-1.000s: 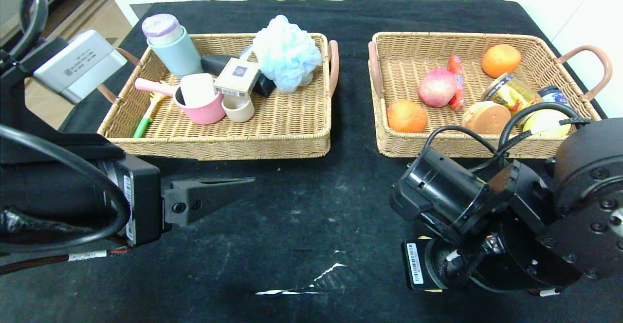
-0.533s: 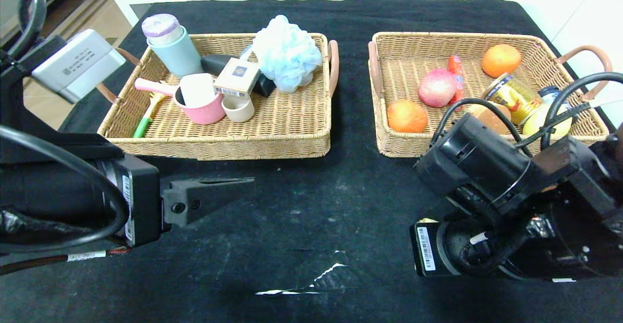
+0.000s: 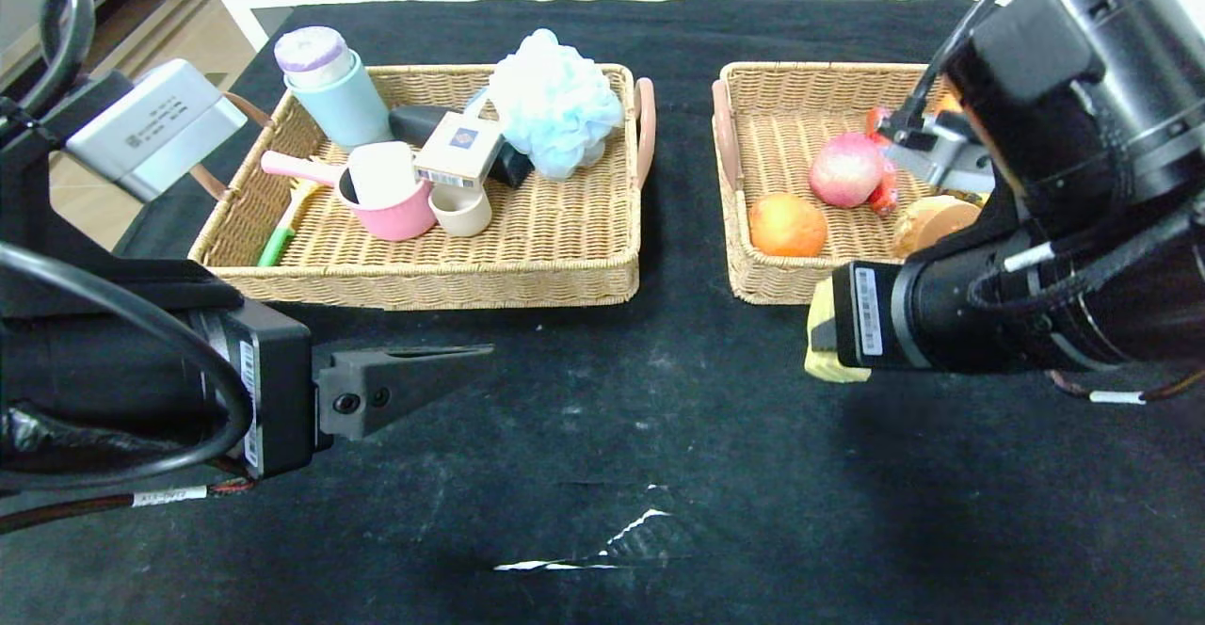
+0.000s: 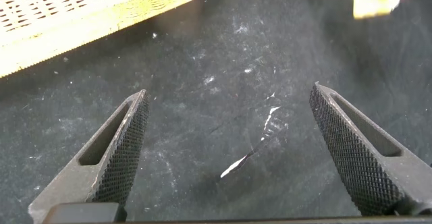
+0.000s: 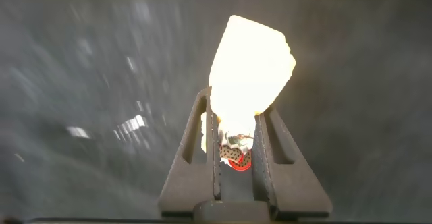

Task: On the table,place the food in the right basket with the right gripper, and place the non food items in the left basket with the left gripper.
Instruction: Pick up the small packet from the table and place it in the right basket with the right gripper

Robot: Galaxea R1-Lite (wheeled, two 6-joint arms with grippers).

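**Yellow block in the grip, short of the right basket**

While the small yellow wrapped block (image 5: pixel 248 69) sits pinched between the closed fingers of the right end effector (image 5: pixel 236 153), it hangs over the black counter (image 3: pixel 602 437) just in front of the right basket (image 3: pixel 767 284), not yet above the wicker. Only its lower end is clamped; most of the block stands proud of the fingertips. In the head view the block (image 3: pixel 821 361) peeks out beside the wrist, near the basket's front wall.

Already in that basket: the peach (image 3: pixel 845 169), an orange fruit (image 3: pixel 787 224) and a tan round item (image 3: pixel 932 220); the arm hides the rest.

The left basket (image 3: pixel 424 284) holds the pink saucepan (image 3: pixel 391 206), the card box (image 3: pixel 459 149), a blue bath puff (image 3: pixel 551 98) and a teal tumbler (image 3: pixel 334 88). The left end effector (image 4: pixel 233 153) is parked with fingers spread wide, holding nothing, low over the counter in front of the left basket.

Risks, as judged:
- Shallow pinch on a soft wrapper: the block could pivot or slip out during the carry and land on the counter.
- Low approach: block or fingers could catch the front wall and nudge the basket.
- Crowded near side: a release there may land on the fruit and roll or bounce out.
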